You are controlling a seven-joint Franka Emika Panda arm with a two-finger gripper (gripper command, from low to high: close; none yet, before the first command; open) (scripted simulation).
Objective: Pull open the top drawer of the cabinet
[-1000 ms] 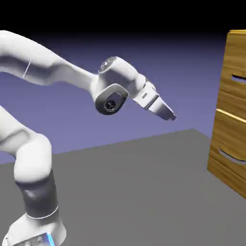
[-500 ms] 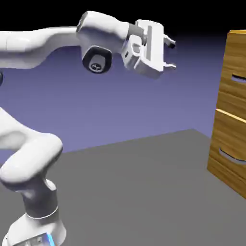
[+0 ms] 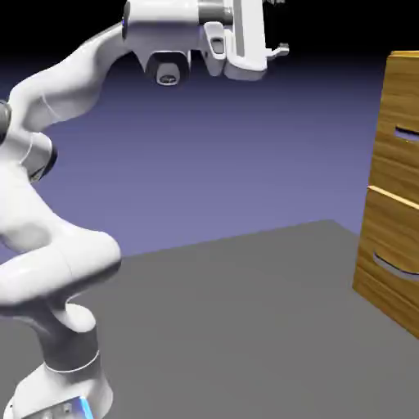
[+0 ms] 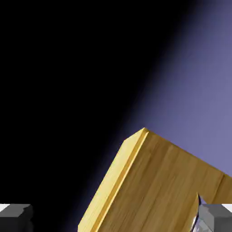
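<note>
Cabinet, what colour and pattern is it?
Tan-brown wood grain; the cabinet shows best in the exterior view.

You see the white two-finger gripper up high at the top of the exterior view, well apart from the tall tan-brown wood-grain cabinet at the right edge. The top drawer sits above a matching lower drawer front. The cabinet stands on the grey table.

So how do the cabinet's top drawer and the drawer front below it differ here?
The top drawer sits higher, near the claw's height; the lower drawer is nearer the table. The top one's handle is cut off at the frame edge; the lower handle shows more. Both are tan wood-grain, closed and untouched.
</note>
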